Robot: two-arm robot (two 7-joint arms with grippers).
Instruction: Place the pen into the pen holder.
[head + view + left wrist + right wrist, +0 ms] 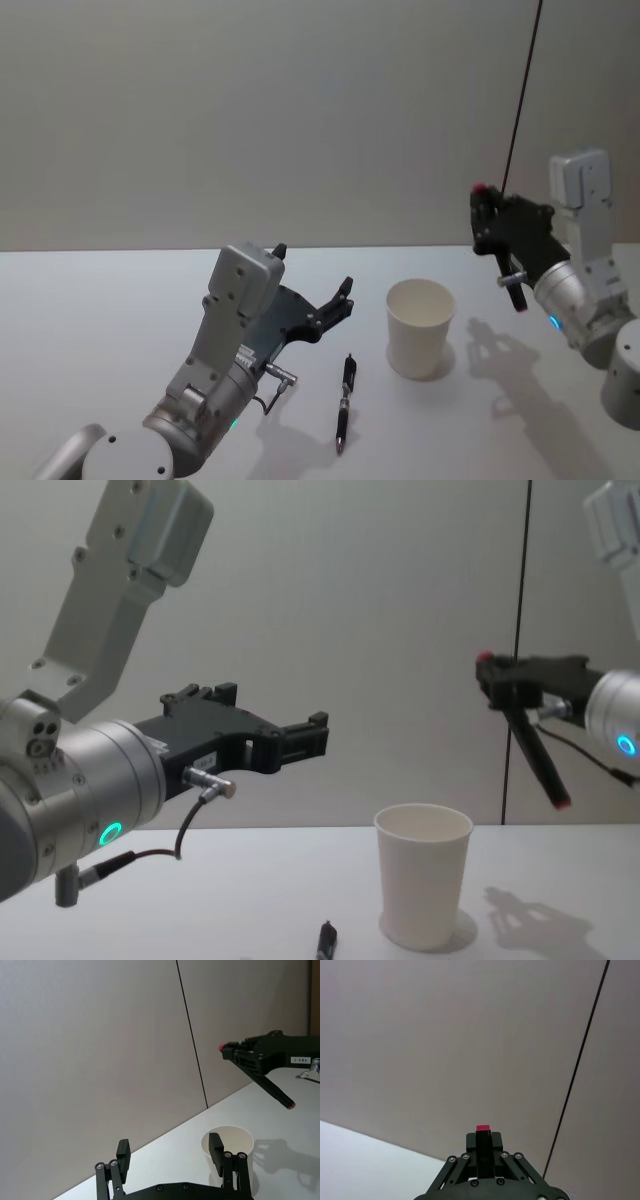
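A black pen [345, 400] lies flat on the white table, just left of and nearer to me than the pen holder; its end also shows in the chest view [326, 940]. The pen holder [420, 325] is a white paper cup standing upright and empty [423, 885] [227, 1142]. My left gripper [315, 272] hovers open above the table, left of the cup and behind the pen, with nothing between its fingers [169, 1151] [290, 720]. My right gripper [480, 190] is raised high to the right of the cup, shut on a slim black rod.
The white table [120, 300] ends at a plain grey wall. A thin dark seam [520, 100] runs down the wall behind the right arm. A slim black rod with a red tip [545, 770] hangs down from between the right gripper's fingers.
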